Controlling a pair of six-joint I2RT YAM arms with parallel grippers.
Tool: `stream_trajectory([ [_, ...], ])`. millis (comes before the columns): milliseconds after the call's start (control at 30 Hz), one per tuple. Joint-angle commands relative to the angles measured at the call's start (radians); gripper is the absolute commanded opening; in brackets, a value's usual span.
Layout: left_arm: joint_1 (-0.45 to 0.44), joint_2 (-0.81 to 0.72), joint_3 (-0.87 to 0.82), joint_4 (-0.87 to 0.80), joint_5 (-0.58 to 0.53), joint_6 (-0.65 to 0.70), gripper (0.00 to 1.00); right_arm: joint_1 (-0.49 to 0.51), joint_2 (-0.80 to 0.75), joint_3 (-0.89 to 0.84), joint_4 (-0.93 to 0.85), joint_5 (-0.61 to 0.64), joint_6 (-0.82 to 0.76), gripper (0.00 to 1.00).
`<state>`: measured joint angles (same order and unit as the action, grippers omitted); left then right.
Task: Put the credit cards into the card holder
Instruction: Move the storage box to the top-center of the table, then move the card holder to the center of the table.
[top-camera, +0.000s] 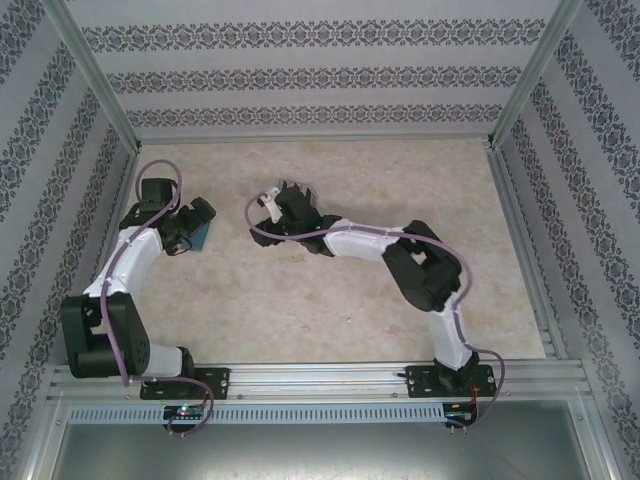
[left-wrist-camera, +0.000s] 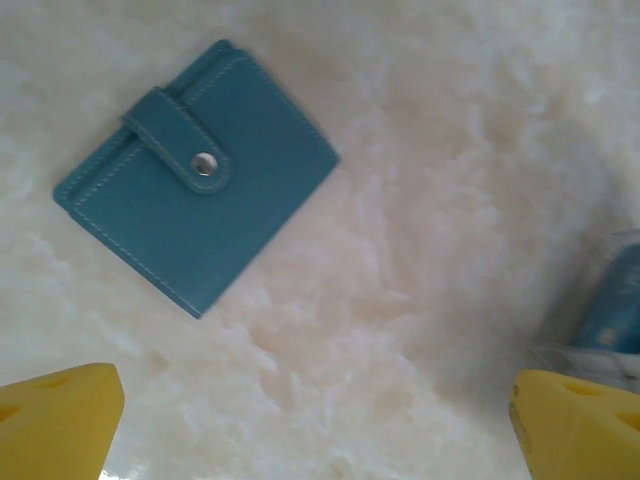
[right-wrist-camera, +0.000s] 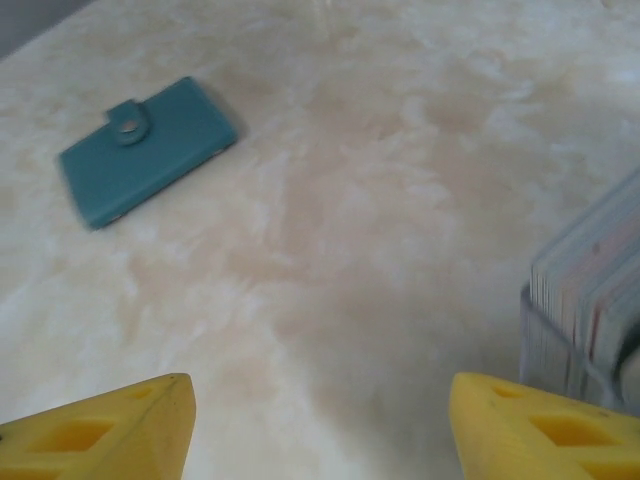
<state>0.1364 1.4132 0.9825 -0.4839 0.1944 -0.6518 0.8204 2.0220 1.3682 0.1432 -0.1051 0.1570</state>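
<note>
card holder (left-wrist-camera: 195, 175): flat on pale marbled table (left-wrist-camera: 420, 250), folded shut, strap (left-wrist-camera: 170, 130) snapped over front; from above, just beside left gripper (top-camera: 188, 226), nearer left wall (top-camera: 70, 200) than right.
likely light, soft-sided, stitched skin a bit slick; best taken across the two free edges, clear of snap (left-wrist-camera: 204, 164) (to be popped first, probably a two-arm job).
credit cards (right-wrist-camera: 590, 270): edge-on in clear rack (right-wrist-camera: 545, 340) at right of right wrist view, close by right gripper (right-wrist-camera: 320, 430); judged thin, stiff, slippery, so pinch by top edge, one at a time.
left gripper: spread wide, nothing held. right gripper: part open, nothing held.
room: broad bare table between holder and rack, good for a straight carry; rack wall close to right finger (right-wrist-camera: 540, 430), risk of a knock; left wall near enough to mind on any swing of left arm.
</note>
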Motion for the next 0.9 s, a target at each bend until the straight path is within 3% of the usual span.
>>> stream_trajectory([
  [0,0.026,0.076,0.049,0.024,-0.074,0.061,0.99,0.022,-0.193,-0.122,0.035,-0.028,0.042,0.7],
  [167,0.032,0.253,0.145,0.045,-0.108,0.124,0.99,0.058,-0.399,-0.31,0.036,0.075,0.083,0.72],
  [400,0.028,0.416,0.132,0.15,0.033,0.103,0.95,0.066,-0.591,-0.46,0.026,0.15,0.17,0.73],
  [567,-0.006,0.405,-0.024,0.318,0.161,0.027,0.92,0.065,-0.657,-0.494,0.039,0.172,0.193,0.74],
  [633,-0.036,0.393,-0.066,0.353,0.214,-0.013,0.86,0.063,-0.675,-0.501,0.046,0.193,0.21,0.74],
  [867,-0.252,0.278,-0.146,0.322,0.213,-0.095,0.85,0.052,-0.715,-0.522,0.061,0.211,0.256,0.74],
])
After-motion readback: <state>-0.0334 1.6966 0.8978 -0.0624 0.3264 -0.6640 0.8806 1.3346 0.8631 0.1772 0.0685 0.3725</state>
